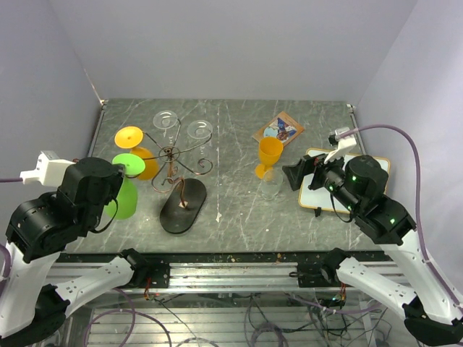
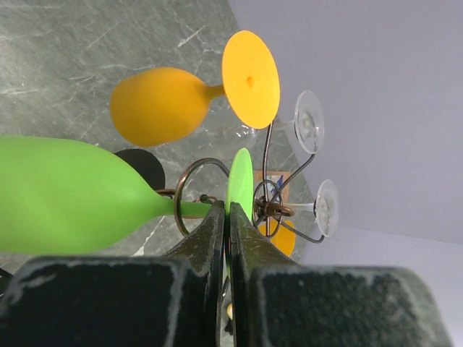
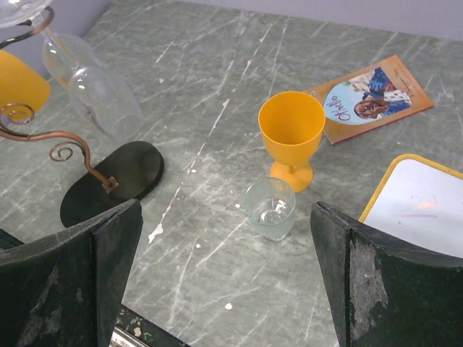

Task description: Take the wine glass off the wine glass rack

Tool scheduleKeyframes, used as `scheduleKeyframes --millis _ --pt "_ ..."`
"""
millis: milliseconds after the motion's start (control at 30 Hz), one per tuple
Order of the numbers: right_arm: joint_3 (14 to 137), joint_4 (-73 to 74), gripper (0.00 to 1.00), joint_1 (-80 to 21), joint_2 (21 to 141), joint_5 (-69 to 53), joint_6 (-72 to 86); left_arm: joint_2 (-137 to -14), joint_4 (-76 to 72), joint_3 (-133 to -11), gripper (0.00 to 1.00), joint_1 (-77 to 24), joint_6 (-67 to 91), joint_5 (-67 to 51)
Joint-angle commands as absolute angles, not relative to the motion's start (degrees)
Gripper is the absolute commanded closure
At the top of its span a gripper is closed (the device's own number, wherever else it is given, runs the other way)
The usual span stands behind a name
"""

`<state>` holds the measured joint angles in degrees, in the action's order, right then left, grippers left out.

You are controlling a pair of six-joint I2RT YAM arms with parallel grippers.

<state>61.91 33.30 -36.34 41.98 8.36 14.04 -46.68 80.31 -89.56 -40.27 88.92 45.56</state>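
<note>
The copper wire wine glass rack [image 1: 171, 154] stands on its dark oval base [image 1: 183, 206] left of centre. A green wine glass [image 1: 124, 194] hangs from it upside down, with its stem in a wire loop [image 2: 189, 194]. My left gripper [image 2: 228, 208] is shut on the thin edge of that glass's green foot [image 2: 239, 181]. An orange wine glass [image 2: 155, 105] and two clear ones [image 2: 307, 123] hang from other arms of the rack. My right gripper [image 3: 226, 211] is open over the table, right of the rack, holding nothing.
An orange goblet [image 1: 269, 155] stands upright mid-table, and a small clear tumbler [image 1: 271, 185] stands in front of it. A booklet [image 1: 279, 129] lies behind them. A white board with a yellow rim [image 1: 318, 199] lies under the right arm. Walls close in the back and sides.
</note>
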Motion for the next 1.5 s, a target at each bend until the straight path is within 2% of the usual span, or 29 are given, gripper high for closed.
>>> scheduleKeyframes --millis 0,333,533,633,733,833,967,1200,1467 --pt "64.10 32.37 0.00 -36.09 41.01 8.44 13.27 -46.21 77.28 -91.58 0.93 -40.12 87.62 51.78" --pt "64.34 32.57 0.00 -36.04 40.39 8.69 13.12 -46.07 73.15 -89.44 0.93 -40.13 88.18 53.51" --pt "63.64 32.46 0.00 -36.06 40.58 9.11 12.88 -46.77 67.04 -88.33 0.93 -40.16 81.15 48.26" --pt "63.75 31.93 0.00 -36.04 41.14 8.06 12.90 -46.66 70.05 -88.13 0.93 -40.17 84.11 47.07" --pt "64.17 30.58 0.00 -36.09 42.41 3.59 12.98 -44.77 68.67 -86.12 0.93 -40.16 84.41 46.26" --pt "65.98 28.35 0.00 -36.10 45.28 -6.59 13.06 -44.15 68.26 -85.18 0.93 -40.16 85.12 45.33" --pt "66.75 20.27 0.01 -36.05 48.46 -16.64 19.91 -44.94 68.07 -86.06 0.93 -40.17 84.06 44.19" --pt "65.32 6.63 0.02 -36.08 55.91 -24.13 37.10 -44.46 68.12 -84.53 0.93 -40.17 85.47 42.57" --pt "71.71 8.49 0.03 -36.07 64.59 -26.26 37.44 -41.91 70.02 -82.81 0.93 -40.17 86.35 42.25"
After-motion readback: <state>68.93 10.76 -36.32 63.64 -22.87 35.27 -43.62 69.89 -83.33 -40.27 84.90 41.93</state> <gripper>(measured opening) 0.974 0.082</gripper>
